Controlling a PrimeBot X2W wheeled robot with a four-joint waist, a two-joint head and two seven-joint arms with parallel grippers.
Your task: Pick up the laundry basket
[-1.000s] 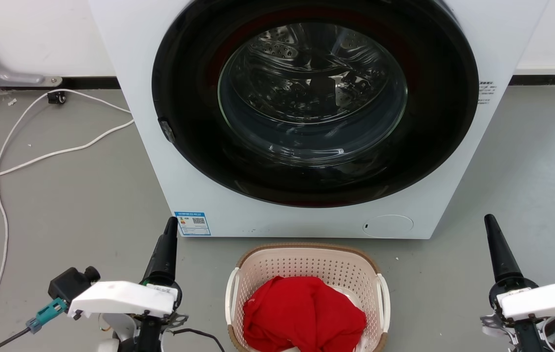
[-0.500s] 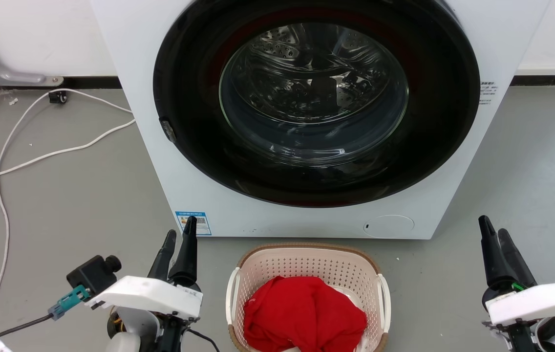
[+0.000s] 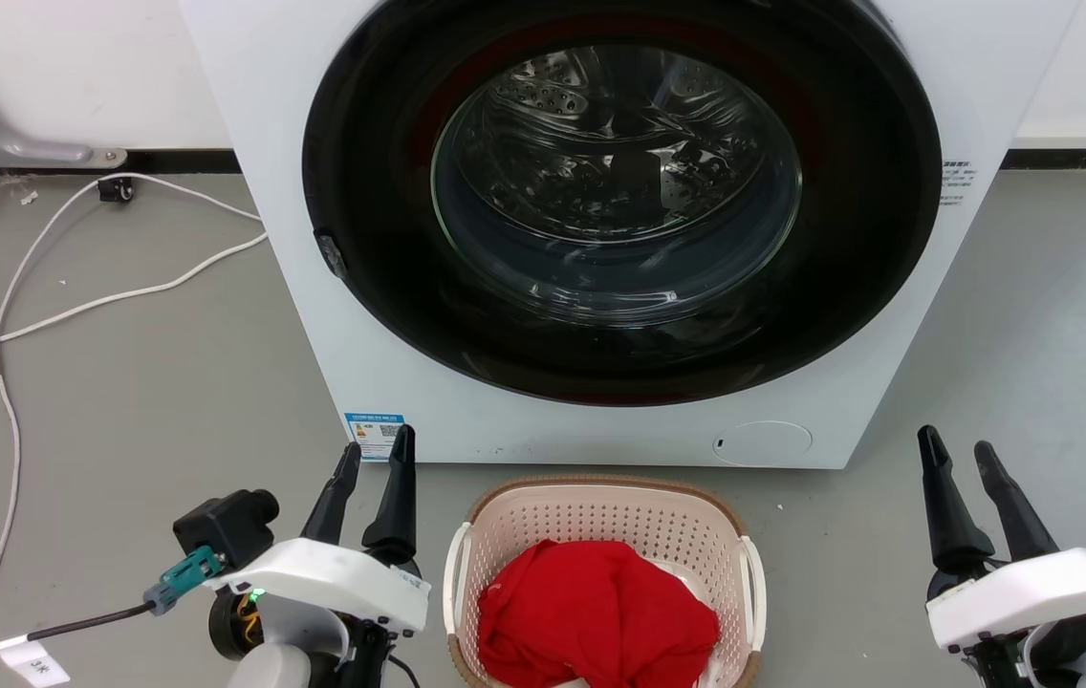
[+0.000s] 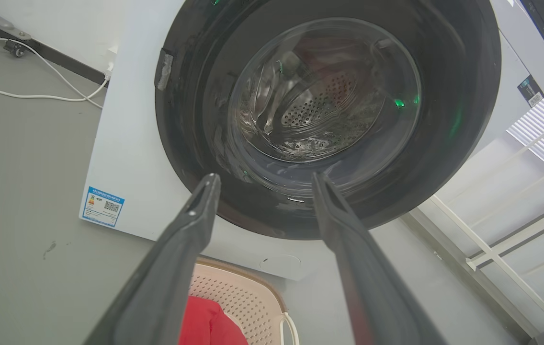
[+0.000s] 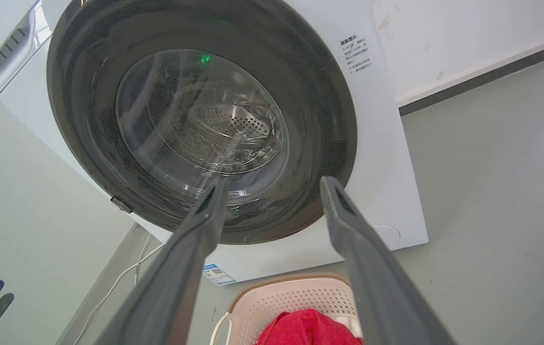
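nearest the robot, the left gripper (image 3: 377,441) hovers over the grey floor (image 3: 122,420) just left of the basket, its two long dark fingers parted with nothing between them. the right gripper (image 3: 955,441) hangs farther off on the basket's right, likewise spread and empty. between them, closer to the left one, the rounded-rectangular cream-pink plastic laundry basket (image 3: 600,521) with perforated walls and a brown woven-look rim stands on the floor, its near end cut off by the bottom edge of the head view. a white side handle (image 3: 453,583) runs along each short side. a crumpled bright red cloth (image 3: 596,612) lies inside, over something white. just beyond the basket's far rim stands the white front-loading washing machine (image 3: 600,438), wider than the basket, with the perforated steel drum visible through its round black-framed glass door (image 3: 615,186). farther left, a white cable (image 3: 103,301) trails across the floor toward the white wall (image 3: 75,76).
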